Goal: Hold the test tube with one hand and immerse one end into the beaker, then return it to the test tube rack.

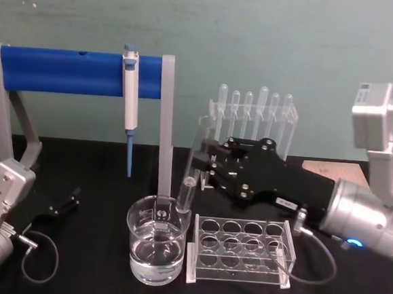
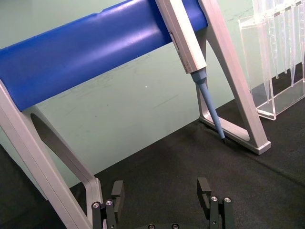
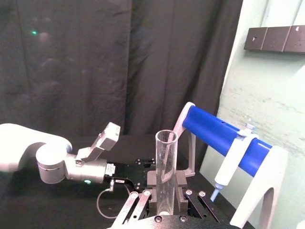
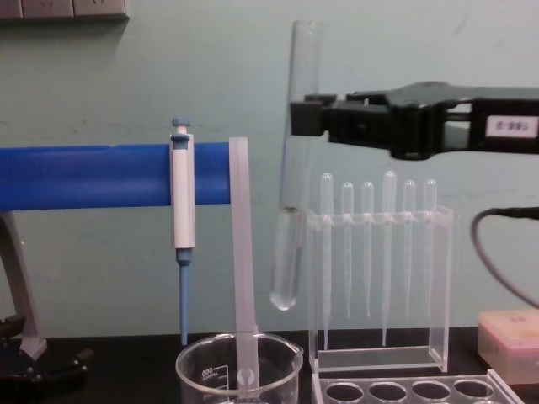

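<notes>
Test tube (image 4: 286, 261) clamped by right gripper (image 1: 200, 166) over beaker (image 4: 210, 370); contents unclear.

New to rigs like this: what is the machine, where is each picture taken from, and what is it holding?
It is a two-armed robot. One picture looks down from its head, one forward from its chest, and one comes from each wrist. On the black table stand a beaker of clear liquid, a clear rack, a stand of pipettes and a blue bar with a hanging pipettor. The right gripper is shut on a test tube, held nearly upright above the beaker, its lower end above the rim. The left gripper rests open, low at the left.
</notes>
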You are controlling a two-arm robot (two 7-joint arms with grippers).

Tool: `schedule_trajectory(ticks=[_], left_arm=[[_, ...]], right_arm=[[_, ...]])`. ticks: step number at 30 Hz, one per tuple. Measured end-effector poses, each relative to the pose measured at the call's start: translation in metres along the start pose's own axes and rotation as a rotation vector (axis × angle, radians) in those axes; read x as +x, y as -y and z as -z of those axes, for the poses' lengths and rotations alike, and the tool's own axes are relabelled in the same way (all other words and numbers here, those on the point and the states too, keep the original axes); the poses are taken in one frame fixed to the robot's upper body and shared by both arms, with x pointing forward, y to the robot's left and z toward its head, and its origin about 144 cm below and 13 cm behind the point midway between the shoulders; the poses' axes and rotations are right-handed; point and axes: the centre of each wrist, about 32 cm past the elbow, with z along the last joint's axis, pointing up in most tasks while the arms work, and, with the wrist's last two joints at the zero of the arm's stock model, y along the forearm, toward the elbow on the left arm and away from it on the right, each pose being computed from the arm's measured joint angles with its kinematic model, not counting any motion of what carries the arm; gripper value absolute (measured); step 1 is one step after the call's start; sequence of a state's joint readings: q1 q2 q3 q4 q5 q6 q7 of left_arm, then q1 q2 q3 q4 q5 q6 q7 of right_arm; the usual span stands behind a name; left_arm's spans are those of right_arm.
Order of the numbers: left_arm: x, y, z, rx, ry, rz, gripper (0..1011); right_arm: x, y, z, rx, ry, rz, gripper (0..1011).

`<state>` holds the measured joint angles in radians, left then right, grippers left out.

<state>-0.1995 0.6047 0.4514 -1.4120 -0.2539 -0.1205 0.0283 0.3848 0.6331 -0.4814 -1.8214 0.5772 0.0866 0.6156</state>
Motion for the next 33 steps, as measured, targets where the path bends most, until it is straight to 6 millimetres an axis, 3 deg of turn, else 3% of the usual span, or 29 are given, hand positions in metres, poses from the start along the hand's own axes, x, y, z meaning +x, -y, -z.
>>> schedule_trajectory(ticks=[11,23,33], left_arm=[[0.0,0.0,0.0,0.0,0.0,0.0,1000],[0.0,0.0,0.0,0.0,0.0,0.0,1000],[0.0,0.0,0.0,0.0,0.0,0.0,1000]], right_arm=[[-0.014,0.035,-0.009,-0.013,-0.041,0.04,241],[-0.035,0.073,0.012,-0.024,-0.069,0.085,241],[-0.04,0.095,0.022,-0.06,-0.049,0.121,241]])
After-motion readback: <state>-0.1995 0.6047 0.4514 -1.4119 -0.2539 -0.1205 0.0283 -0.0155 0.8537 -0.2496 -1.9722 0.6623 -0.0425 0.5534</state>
